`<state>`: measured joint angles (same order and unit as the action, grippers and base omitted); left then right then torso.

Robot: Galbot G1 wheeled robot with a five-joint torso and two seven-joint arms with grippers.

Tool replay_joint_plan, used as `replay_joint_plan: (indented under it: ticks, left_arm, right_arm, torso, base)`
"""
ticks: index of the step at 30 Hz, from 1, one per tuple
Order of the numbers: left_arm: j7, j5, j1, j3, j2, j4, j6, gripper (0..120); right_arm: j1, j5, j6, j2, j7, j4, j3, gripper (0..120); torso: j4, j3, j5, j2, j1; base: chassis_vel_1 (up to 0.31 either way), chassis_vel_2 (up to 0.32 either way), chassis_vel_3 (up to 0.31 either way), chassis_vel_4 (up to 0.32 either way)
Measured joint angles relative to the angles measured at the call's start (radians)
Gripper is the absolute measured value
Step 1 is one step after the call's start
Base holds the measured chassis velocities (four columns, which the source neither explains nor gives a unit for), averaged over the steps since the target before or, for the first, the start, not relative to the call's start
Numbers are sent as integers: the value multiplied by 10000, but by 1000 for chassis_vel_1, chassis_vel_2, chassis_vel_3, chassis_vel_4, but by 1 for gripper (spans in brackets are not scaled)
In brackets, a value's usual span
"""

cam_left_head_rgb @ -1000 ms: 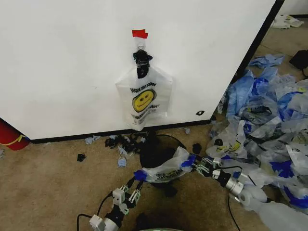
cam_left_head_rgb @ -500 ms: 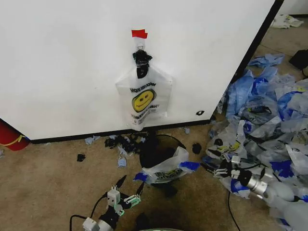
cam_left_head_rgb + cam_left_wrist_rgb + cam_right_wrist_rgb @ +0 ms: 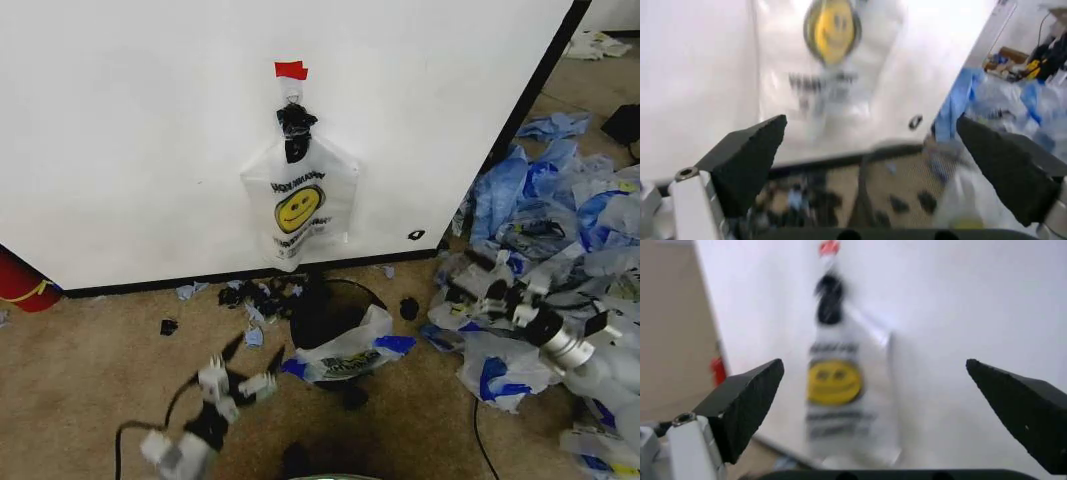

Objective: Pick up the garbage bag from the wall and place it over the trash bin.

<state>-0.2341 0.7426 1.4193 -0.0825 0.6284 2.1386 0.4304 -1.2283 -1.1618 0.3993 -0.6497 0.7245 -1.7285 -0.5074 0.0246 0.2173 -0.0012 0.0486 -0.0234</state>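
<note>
Here, hanging limp from the plain white wall panel (image 3: 130,130): thin translucent smiley-face plastic bag (image 3: 298,205), likely light, slippery, best pinched near its bunched top; left gripper (image 3: 238,368) and right gripper (image 3: 486,280), fingers spread, empty.

Even, diffuse indoor light; the wall (image 3: 130,130) reads bright without hard glare. Soft shadow lies under the hanging garbage bag (image 3: 298,205). Motion blur smears the left gripper (image 3: 243,368) and right gripper (image 3: 492,273). In both wrist views, everything beyond the dark fingertips (image 3: 750,152) is defocused.
</note>
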Motion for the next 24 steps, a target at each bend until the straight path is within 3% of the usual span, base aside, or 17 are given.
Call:
replay_joint_plan:
  ticks: [6,8,10,11,15,18,19,24]
  left_arm:
    - [-24,1434,-2058,595,-770,-108,-844,100]
    - [9,1810,-3276,1172,-920,-387,-1228,100]
    - [134,2330,-4738,2034,-1055,-588,-1697,100]
    - [134,2330,-4738,2034,-1055,-588,-1697,100]
    - [296,3544,-7816,4738,-1108,-849,-2693,100]
    - [267,3885,-9765,6336,-736,-1220,-3363,100]
    - [267,3885,-9765,6336,-736,-1220,-3363,100]
    - [489,3715,-11875,8615,-201,-1878,-4166,97]
  right_arm:
    - [115,677,102,-332,-1725,-1098,-270,100]
    - [-288,906,120,-518,-2142,-1549,-564,100]
    - [-760,1157,217,-765,-2594,-2001,-907,100]
    - [-760,1157,217,-765,-2594,-2001,-907,100]
    - [-1702,1601,434,-1126,-2723,-2435,-1414,100]
    - [-2225,1771,503,-1301,-2681,-2507,-1884,100]
    - [-2225,1771,503,-1301,-2681,-2507,-1884,100]
    - [-3015,1776,519,-1545,-2429,-2652,-2892,100]
  torso:
    - [-22,1,2,0,0]
    - [-11,2,-9,-1,-1]
    - [-7,1,6,-1,0]
    - [-7,1,6,-1,0]
    - [-6,1,3,-1,0]
    - [-8,1,5,-1,0]
    - [-8,1,5,-1,0]
    - [-8,1,5,-3,-1]
  base:
    - [0,0,0,0]
    - [0,0,0,0]
    - [0,0,0,0]
    - [0,0,0,0]
    - [0,0,0,0]
    - [0,0,0,0]
    - [0,0,0,0]
    - [0,0,0,0]
